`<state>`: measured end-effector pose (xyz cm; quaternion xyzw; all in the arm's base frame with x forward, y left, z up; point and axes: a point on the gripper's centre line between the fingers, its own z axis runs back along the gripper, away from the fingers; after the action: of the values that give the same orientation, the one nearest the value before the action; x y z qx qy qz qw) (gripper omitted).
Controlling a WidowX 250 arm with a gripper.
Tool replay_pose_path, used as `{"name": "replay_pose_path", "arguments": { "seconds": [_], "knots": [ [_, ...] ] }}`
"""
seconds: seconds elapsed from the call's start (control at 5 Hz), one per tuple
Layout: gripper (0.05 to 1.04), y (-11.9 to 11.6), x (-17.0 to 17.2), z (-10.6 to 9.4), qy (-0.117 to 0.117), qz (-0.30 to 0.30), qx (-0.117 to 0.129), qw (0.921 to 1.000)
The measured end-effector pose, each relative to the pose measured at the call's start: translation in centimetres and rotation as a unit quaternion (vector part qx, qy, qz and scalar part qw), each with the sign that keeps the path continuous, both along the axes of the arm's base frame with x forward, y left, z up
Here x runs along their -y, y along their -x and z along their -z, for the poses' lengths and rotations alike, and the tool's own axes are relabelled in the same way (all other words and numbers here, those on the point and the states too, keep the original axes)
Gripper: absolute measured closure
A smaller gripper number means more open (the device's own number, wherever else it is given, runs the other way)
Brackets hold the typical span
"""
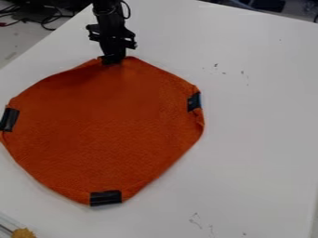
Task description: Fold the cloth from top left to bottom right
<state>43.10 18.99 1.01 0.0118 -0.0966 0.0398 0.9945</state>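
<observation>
We cannot tell whether the jaws of the black gripper (pixel 113 59) are wide, narrow or closed on fabric; they stand at the far corner of the orange cloth (pixel 105 130). Nearest us, at the view's lower left, we see a fuzzy yellow-brown thing (pixel 23 233). Beyond it the cloth lies spread out on the white counter (pixel 261 139), toward its left edge, with a dark near patch (pixel 105 197), a left patch (pixel 9 119) and a right patch (pixel 194 102) at its rim. Farther off, we find small dark marks (pixel 216 65) toward the counter's far edge, and past its left edge, black cables (pixel 46 21).
</observation>
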Motion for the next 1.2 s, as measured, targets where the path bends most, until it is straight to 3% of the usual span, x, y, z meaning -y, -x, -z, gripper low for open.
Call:
{"name": "replay_pose_path", "arguments": {
  "seconds": [0.2, 0.4, 0.6, 0.8, 1.2],
  "knots": [
    [0.998, 0.6, 0.8, -0.5, -0.032, 0.035, -0.005, 0.9989],
    [1.012, 1.0, 2.0, -3.8, -0.071, 0.073, 0.023, 0.9946],
    [1.012, 2.7, 3.5, -7.5, -0.090, 0.088, 0.067, 0.9898],
    [1.014, 5.3, 5.0, -9.5, -0.077, 0.066, 0.090, 0.9907],
    [1.014, 12.4, 8.2, -8.4, 0.003, -0.008, 0.075, 0.9972]
  ]
}}
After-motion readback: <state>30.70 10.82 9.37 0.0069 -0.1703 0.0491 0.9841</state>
